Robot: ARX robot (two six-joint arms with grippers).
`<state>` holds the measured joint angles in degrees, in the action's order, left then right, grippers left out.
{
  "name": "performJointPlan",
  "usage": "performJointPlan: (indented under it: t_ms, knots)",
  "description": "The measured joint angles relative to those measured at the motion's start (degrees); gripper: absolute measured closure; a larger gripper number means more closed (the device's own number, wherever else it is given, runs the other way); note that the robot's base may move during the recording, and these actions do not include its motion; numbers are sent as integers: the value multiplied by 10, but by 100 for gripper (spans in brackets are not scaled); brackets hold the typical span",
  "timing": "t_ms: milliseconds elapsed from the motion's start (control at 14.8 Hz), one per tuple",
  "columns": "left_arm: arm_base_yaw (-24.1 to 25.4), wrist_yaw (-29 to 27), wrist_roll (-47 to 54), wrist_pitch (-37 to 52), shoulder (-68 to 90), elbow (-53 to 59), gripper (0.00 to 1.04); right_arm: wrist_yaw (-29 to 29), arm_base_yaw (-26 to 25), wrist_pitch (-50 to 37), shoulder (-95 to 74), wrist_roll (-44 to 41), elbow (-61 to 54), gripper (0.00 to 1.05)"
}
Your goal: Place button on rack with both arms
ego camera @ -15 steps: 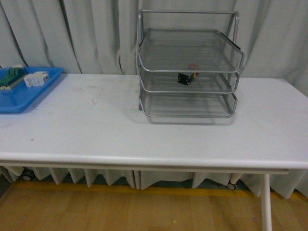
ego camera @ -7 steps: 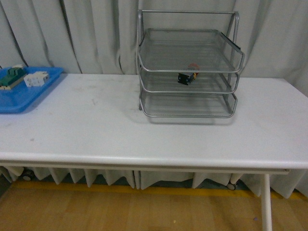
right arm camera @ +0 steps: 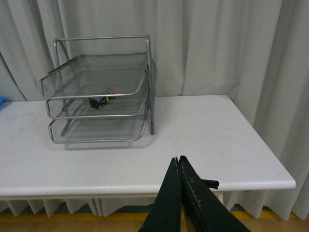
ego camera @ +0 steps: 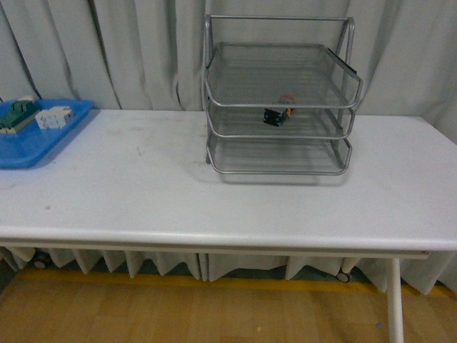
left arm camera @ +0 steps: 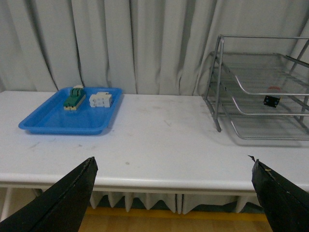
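- Left gripper (left arm camera: 171, 193) stands wide open and holds nothing; its two dark fingers show only at the lower corners of the left wrist view, well back from the table (ego camera: 214, 200).
- Right gripper (right arm camera: 179, 166) is closed, fingers pressed together with nothing between them, and it hangs off the table's near edge, well apart from the rack (ego camera: 278, 96).
- Neither arm shows in the front view.
- The button (ego camera: 277, 114) lies on the rack's middle tier, near the front rim and a little right of centre, tipped on its side rather than standing on its base.
- It reads as a small black body with a touch of yellow and a red cap; the red shows faintly through the mesh of the top tier. Finer detail is too small to make out.
- By these pictures the placing looks done: the button rests in the rack and both grippers are clear of it.
- Judged from its look, the button is light, hard plastic, stiff and not fragile, but the rounded cap would likely slip between fingers and it could roll on the mesh.
- If it needed taking up again, the squarer black body is the better hold, fingers closing across its flat sides, not on the cap.
- A blue tray (ego camera: 32, 143) with a green block (ego camera: 16, 113) and a white block (ego camera: 54, 117) sits at the table's far left, well apart from the rack.
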<state>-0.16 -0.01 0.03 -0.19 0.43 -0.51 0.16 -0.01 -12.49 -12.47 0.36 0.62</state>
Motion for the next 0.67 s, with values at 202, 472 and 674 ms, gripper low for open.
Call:
performJointPlan:
  t_ms: [202, 472, 674]
  knots:
    - [0, 0, 0, 0, 0, 0, 7, 0, 0, 34, 31, 0, 0, 103]
    - [0, 0, 0, 0, 0, 0, 7, -2, 0, 128, 122, 0, 0, 103]
    - [0, 0, 0, 0, 0, 0, 7, -2, 0, 127, 123, 0, 0, 103]
